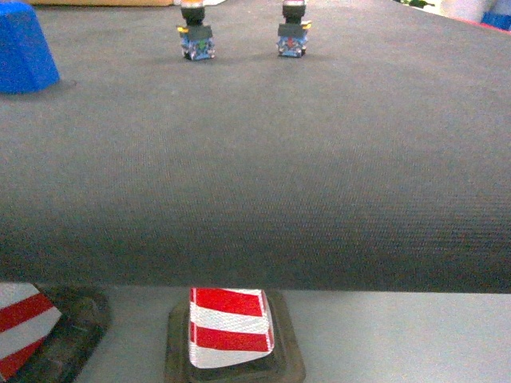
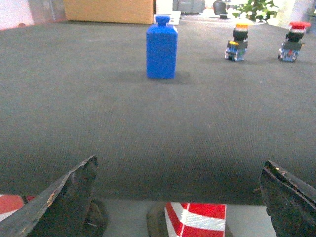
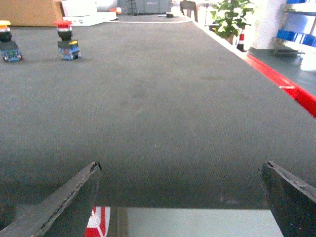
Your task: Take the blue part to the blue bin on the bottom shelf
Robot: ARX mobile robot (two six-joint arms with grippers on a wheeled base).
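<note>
The blue part (image 2: pixel 161 47) stands upright and untouched on the dark mat (image 2: pixel 98 113), at its far left in the head view, well apart from two push-button switches (image 2: pixel 237 43) to its right. The left gripper (image 2: pixel 180 197) faces it from the near edge, fingers spread wide and holding nothing; the right gripper (image 3: pixel 182 197) is likewise spread and empty. A shelf with blue bins is in view at the top right of the right wrist view, and the task looks barely begun: approach, grasp, carry and drop all remain.
</note>
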